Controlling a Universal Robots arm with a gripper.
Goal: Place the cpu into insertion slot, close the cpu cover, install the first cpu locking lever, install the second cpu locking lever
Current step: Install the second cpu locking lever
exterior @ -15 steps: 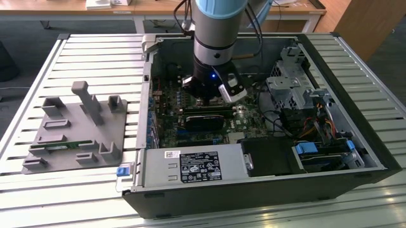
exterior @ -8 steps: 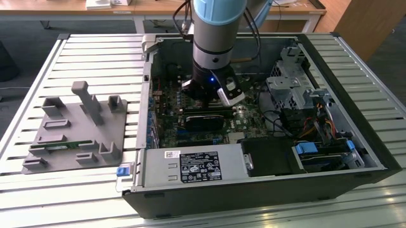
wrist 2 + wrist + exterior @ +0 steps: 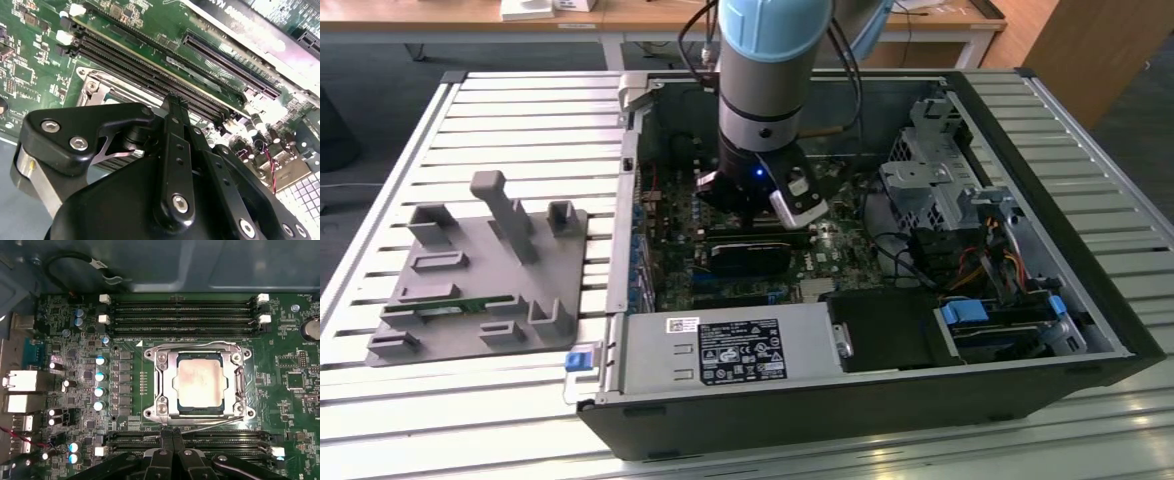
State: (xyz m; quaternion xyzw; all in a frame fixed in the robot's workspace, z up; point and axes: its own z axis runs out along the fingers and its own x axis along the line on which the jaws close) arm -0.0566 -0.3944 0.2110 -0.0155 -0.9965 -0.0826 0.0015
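Observation:
The cpu [image 3: 200,382] lies flat in the insertion slot [image 3: 240,390] on the green board, its pale metal face showing. The silver cpu cover [image 3: 165,385] is folded down around it, framing the chip. Thin wire levers run along the frame, one [image 3: 200,345] by the far memory slots and one [image 3: 220,422] on the side nearest my fingers. My gripper [image 3: 172,432] is shut with nothing between its black fingers, hovering just off that near edge of the socket. In the second wrist view the gripper [image 3: 175,99] points at the memory slots beside a socket corner [image 3: 97,89]. The exterior view shows the gripper [image 3: 754,200] inside the case.
Long black memory slots [image 3: 180,317] flank the socket on two sides. A black graphics card [image 3: 747,255] lies just below the gripper in the exterior view. A drive cage [image 3: 934,190] and cables fill the case's right. A grey fixture [image 3: 487,270] stands on the slatted table at the exterior view's left.

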